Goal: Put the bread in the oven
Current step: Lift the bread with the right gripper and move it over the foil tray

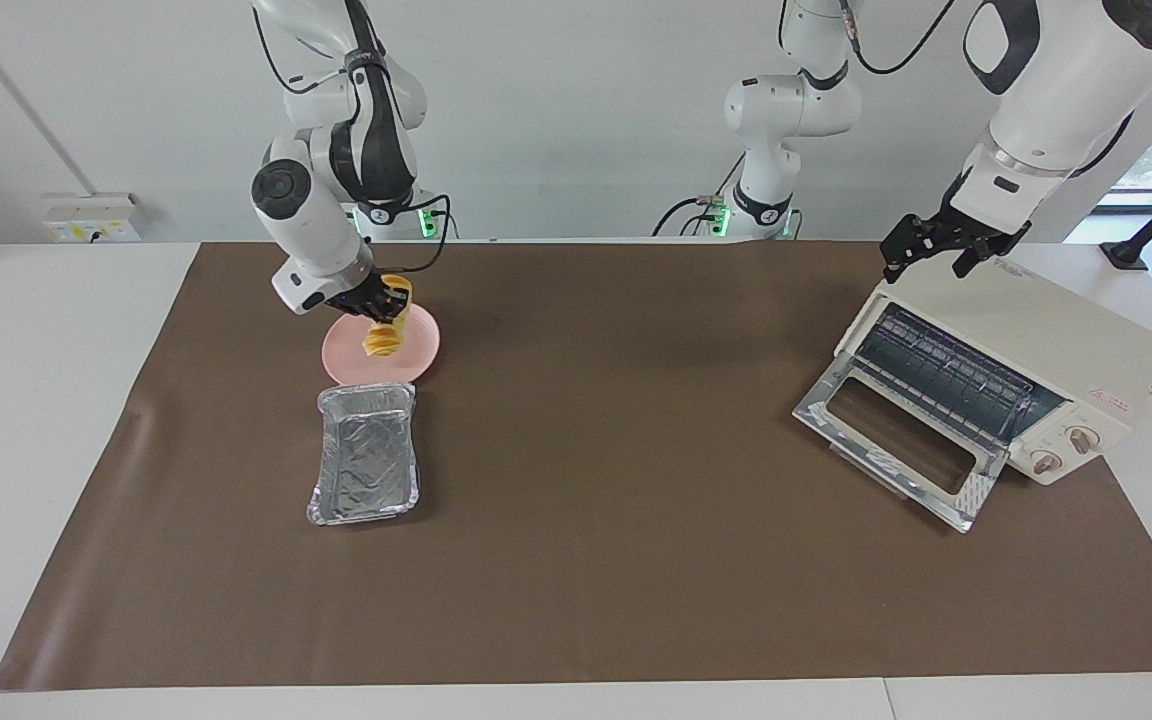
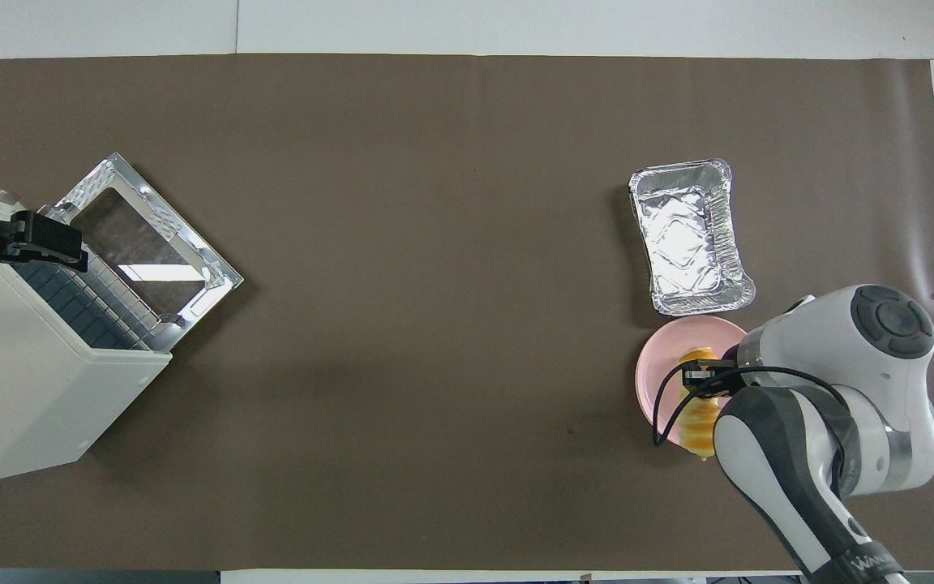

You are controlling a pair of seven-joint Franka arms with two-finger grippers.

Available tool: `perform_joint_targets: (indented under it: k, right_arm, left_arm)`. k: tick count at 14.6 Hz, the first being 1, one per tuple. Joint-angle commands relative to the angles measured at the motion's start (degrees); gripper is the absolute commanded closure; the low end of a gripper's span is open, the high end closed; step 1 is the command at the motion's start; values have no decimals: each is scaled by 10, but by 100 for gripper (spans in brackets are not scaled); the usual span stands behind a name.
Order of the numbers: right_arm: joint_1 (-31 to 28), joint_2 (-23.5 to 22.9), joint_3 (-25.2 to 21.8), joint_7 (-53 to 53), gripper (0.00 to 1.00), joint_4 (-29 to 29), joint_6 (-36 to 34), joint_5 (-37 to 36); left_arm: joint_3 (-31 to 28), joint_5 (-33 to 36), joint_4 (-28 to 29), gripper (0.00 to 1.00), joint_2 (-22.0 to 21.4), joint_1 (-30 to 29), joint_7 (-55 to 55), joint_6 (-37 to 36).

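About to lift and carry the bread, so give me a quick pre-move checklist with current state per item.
1. Right pincer shut on the bread: ok, bread hangs tilted from it.
2. Bread clear of the pink plate: cannot tell, its low end may touch.
3. Oven door down: ok.
4. Rack bare: ok.
5. Left pincer open, waiting over the oven's top: ok, outside the opening.
6. Foil tray empty: ok, it sits farther from the robots than the plate.
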State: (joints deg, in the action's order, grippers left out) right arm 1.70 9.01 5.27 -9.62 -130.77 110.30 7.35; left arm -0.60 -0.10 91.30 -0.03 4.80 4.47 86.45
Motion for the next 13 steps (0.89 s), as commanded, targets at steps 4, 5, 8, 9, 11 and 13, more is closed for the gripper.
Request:
perform_joint_targets:
  k: [4,5,8,9,11,13]
  right_arm:
    - [-15,-103,-1,28,100,207,-56,-33]
    - [-18,-129,-2,37,100,235,-52,-37]
    - [-29,-195,-2,66,100,292,-19,-40]
    - [-28,-208,-2,66,100,293,8,-44]
    - [-26,-230,-2,66,100,291,38,-45]
    - [-21,-255,-1,64,100,292,66,-40]
  left_arm:
    - [2,-7,13,0,-15,-7,-4,-1]
    - [2,-7,13,0,-15,-7,-4,-1]
    - [2,-7,13,0,-15,-7,-4,-1]
    - [2,-7,13,0,-15,-7,-4,-1]
    - [2,-7,13,0,-15,-7,-4,-1]
    - [2,-7,13,0,-15,-7,-4,-1]
